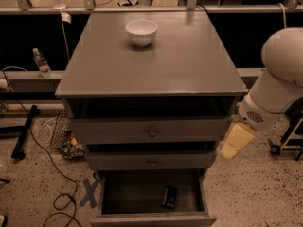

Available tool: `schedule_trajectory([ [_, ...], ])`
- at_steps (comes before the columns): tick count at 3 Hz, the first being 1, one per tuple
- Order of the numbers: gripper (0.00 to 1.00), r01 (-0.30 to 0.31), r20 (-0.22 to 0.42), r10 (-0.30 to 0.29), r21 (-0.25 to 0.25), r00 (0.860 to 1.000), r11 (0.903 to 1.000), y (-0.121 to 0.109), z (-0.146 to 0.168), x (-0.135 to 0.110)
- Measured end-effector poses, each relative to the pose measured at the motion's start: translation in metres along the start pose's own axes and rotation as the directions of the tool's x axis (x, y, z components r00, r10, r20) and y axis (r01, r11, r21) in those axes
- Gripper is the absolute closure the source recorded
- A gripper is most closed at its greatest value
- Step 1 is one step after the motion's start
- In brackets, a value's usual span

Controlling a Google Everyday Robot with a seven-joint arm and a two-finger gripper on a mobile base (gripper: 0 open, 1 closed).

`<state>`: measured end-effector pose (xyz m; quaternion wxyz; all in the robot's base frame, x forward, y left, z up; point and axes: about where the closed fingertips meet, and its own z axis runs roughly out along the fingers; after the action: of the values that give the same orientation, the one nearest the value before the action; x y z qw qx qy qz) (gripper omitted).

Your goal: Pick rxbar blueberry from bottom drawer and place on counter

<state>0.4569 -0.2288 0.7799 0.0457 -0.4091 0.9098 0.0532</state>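
Since the small dark blue-black rxbar blueberry wrapper point(170, 197) lies flat on the floor of the open grey bottom drawer point(128, 193), right of middle with its long axis running roughly front to back, you'd want to go down and left: the pale yellowish gripper point(236, 142) hangs just outside the grey cabinet point(189, 70) on its right, level with the upper drawers point(118, 129), and I can't tell if it's released or clenched

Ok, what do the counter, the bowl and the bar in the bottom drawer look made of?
The counter: grey, smooth, likely laminate or painted board; faint sheen. The white bowl: glossy, probably ceramic. The rxbar blueberry: dark wrapper, seemingly plastic film, in the bottom drawer. The gripper hangs right of the upper drawers.
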Motion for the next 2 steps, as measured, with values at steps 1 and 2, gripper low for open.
schedule_trajectory([
  [1,0.00,-0.153,-0.104,0.149,-0.031,0.983,0.9877,-0.010,0.079,0.005],
  [2,0.00,-0.343,-0.140,0.332,-0.066,0.933,0.9369,-0.011,0.150,0.015],
])
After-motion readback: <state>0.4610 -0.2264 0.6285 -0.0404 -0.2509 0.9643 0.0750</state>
